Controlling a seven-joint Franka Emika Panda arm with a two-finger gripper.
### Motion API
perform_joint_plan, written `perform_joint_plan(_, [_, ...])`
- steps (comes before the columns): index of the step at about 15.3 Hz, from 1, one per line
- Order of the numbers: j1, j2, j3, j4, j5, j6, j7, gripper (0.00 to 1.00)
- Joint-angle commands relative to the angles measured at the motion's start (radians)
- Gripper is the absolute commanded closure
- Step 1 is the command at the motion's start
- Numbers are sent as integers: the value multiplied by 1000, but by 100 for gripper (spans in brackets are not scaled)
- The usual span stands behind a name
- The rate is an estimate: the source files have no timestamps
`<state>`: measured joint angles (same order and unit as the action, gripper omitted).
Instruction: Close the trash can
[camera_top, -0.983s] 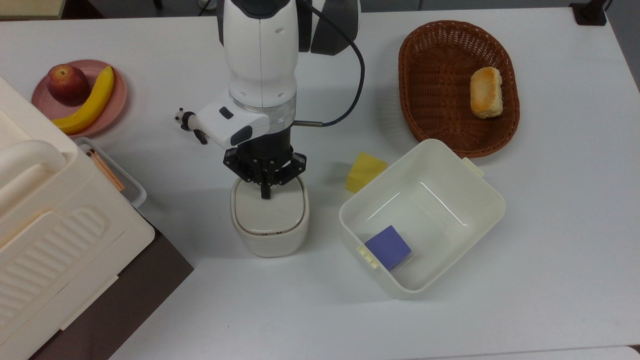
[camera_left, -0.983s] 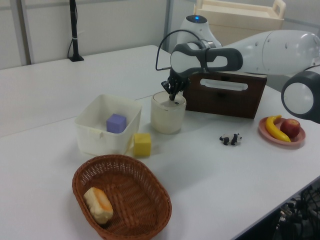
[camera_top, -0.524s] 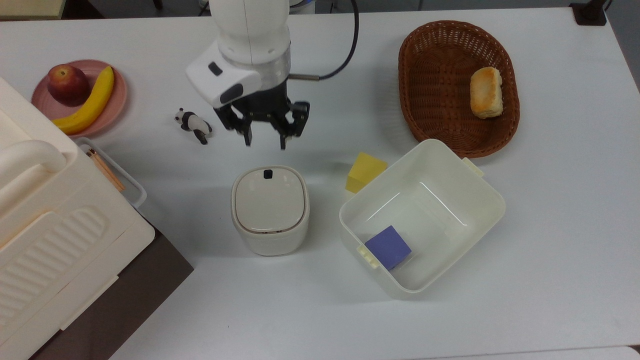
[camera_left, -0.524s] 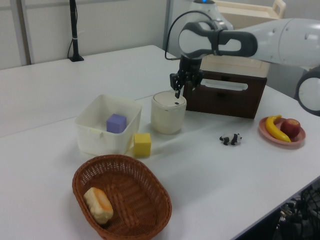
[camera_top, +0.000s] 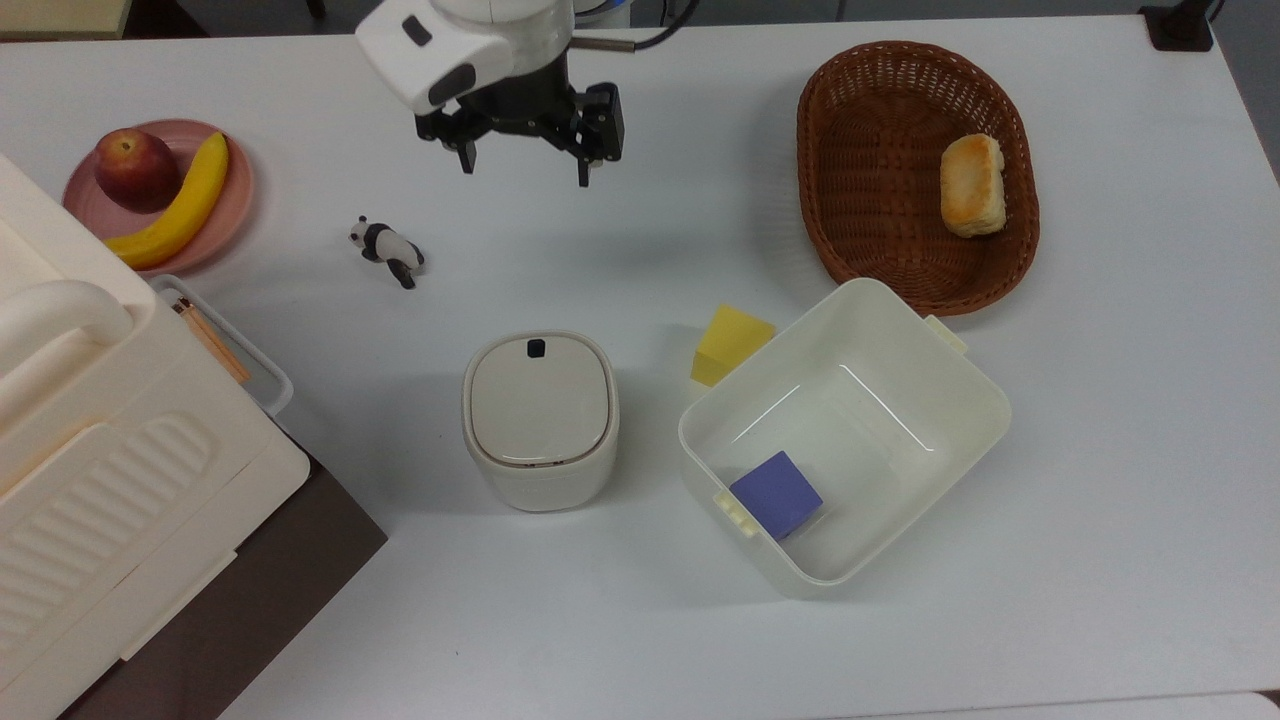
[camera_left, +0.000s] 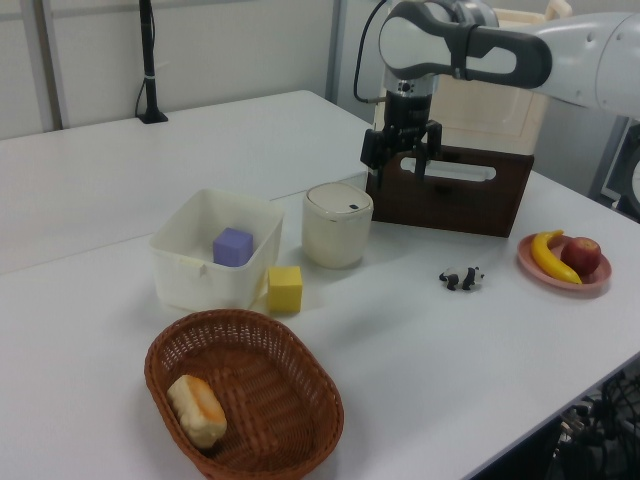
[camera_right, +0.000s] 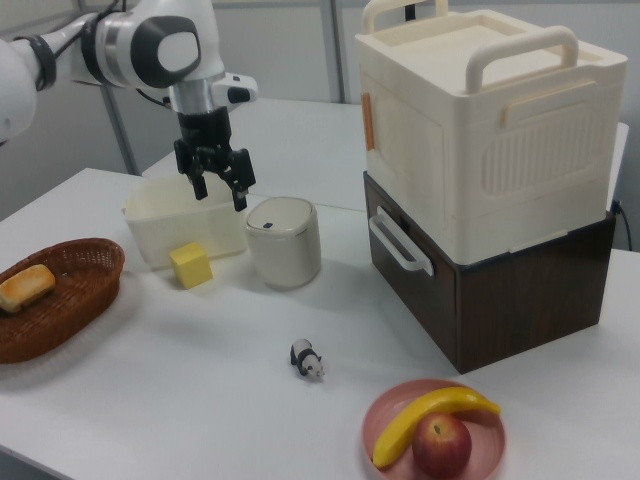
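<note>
The bin (camera_top: 540, 420) has its lid down flat, and the gripper (camera_top: 522, 168) hangs away from it, fingers apart, holding nothing.

Bright even overhead light, soft shadows, sharp

No writing, label, brand or number can be read on anything here.
</note>
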<state>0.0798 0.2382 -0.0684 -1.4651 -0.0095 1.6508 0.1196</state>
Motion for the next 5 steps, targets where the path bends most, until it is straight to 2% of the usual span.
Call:
perform_joint_plan(1, [1,-56,-13,-44,14,-14,-28,0])
perform_joint_plan(5, [3,-56,-13,-46,16,-14,-17,0])
